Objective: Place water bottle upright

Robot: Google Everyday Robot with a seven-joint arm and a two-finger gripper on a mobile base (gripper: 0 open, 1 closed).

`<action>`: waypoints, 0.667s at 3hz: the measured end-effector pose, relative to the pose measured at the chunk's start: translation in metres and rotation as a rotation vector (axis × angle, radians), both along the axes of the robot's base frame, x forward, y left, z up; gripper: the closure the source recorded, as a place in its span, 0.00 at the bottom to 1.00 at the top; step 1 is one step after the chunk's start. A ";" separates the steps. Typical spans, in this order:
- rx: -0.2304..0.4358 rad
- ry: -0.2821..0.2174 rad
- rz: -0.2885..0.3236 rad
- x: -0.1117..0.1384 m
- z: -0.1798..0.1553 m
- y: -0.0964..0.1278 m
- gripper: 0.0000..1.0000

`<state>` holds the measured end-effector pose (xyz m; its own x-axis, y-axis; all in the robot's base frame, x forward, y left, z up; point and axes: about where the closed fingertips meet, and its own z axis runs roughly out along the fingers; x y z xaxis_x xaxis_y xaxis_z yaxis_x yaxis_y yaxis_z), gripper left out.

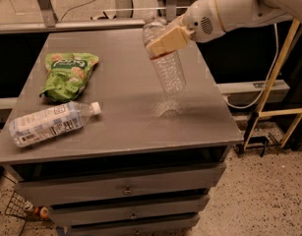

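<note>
The water bottle point(169, 69) is a small clear ribbed plastic bottle with a reddish band near its upper part. It hangs nearly upright, slightly tilted, above the right part of the grey table point(121, 127). My gripper point(163, 42) reaches in from the upper right on a white arm and is shut on the bottle's upper part, its tan fingers point(166, 39) across the bottle. The bottle's base is a little above the tabletop, over a faint reflection.
A longer clear bottle point(49, 123) with a large white label and white cap lies on its side at the front left. A green snack bag point(67, 73) lies at the left. Drawers sit below the table. A yellow frame point(283, 82) stands at the right.
</note>
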<state>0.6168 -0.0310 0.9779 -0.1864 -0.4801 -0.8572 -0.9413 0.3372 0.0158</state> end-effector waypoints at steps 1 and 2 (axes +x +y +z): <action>0.003 -0.006 0.003 0.000 0.000 0.001 1.00; 0.011 -0.023 0.012 -0.001 0.001 0.002 1.00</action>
<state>0.6163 -0.0288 0.9787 -0.1609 -0.4729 -0.8663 -0.9456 0.3254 -0.0020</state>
